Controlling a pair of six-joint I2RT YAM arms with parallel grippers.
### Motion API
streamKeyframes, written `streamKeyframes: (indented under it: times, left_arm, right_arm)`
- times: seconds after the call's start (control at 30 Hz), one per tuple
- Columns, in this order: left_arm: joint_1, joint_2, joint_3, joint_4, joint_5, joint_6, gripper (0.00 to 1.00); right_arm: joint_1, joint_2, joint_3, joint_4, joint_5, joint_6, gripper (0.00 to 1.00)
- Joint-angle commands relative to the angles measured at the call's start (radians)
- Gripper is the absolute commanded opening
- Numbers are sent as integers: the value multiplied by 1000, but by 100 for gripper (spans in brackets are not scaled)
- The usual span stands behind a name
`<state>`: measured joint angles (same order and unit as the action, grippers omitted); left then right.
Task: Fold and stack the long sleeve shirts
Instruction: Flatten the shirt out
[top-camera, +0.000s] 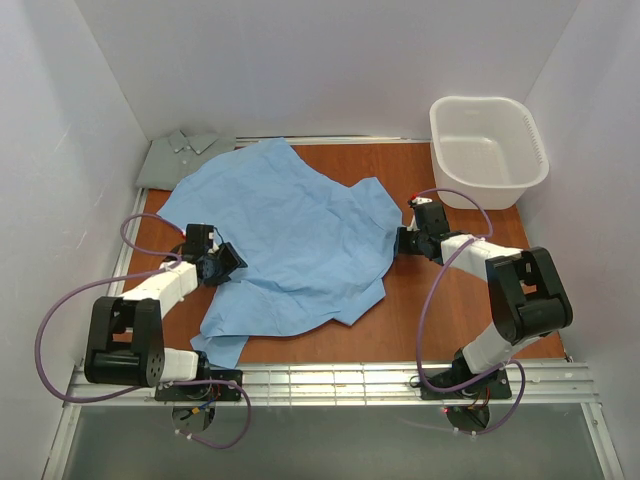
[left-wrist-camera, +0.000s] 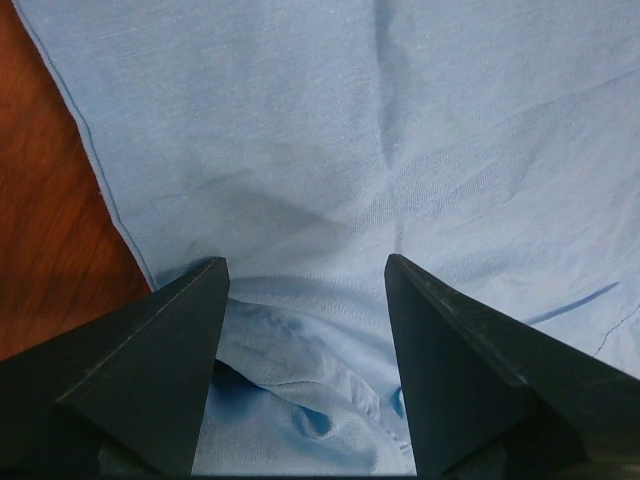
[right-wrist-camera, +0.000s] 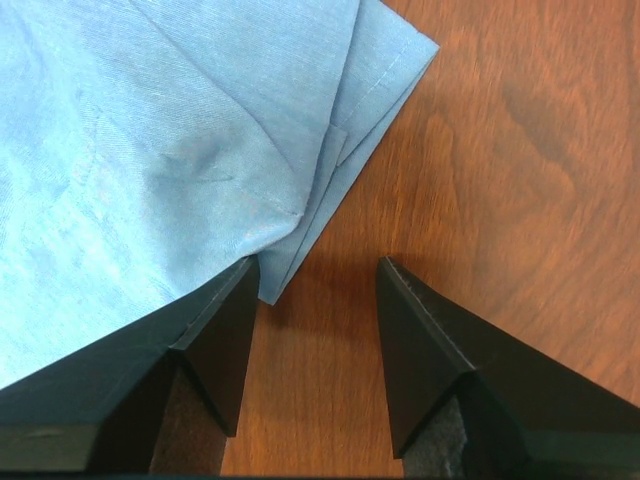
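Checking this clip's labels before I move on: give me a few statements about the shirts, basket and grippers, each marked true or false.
1. The sky-blue shirt lies spread on the wooden table. True.
2. The white basket holds a shirt. False: nothing shows inside it.
3. The grey-green shirt lies at the far left corner. True.
4. The right gripper is shut on a sleeve. False: its jaws stand apart at the blue shirt's edge, bare wood between them.

Left tool (left-wrist-camera: 305, 262) and right tool (right-wrist-camera: 318, 262) gape downward.
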<state>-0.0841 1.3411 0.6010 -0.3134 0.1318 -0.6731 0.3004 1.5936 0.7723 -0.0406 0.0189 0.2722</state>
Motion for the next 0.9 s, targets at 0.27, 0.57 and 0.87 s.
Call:
streamKeyframes:
  times: [0.27,0.57,0.87]
  left_arm:
    - [44,-72,-40,-102,-5,24,61]
    - [55,-180,-12,-185,-4,69,61]
    - [53,-192,65,-222,18,125,64]
  right_arm:
    - [-23,-3,142,-19,93,-48,35]
    - [-44,135,254,-68,108,-93,37]
    - [-47,209,280,-104,110,-123,36]
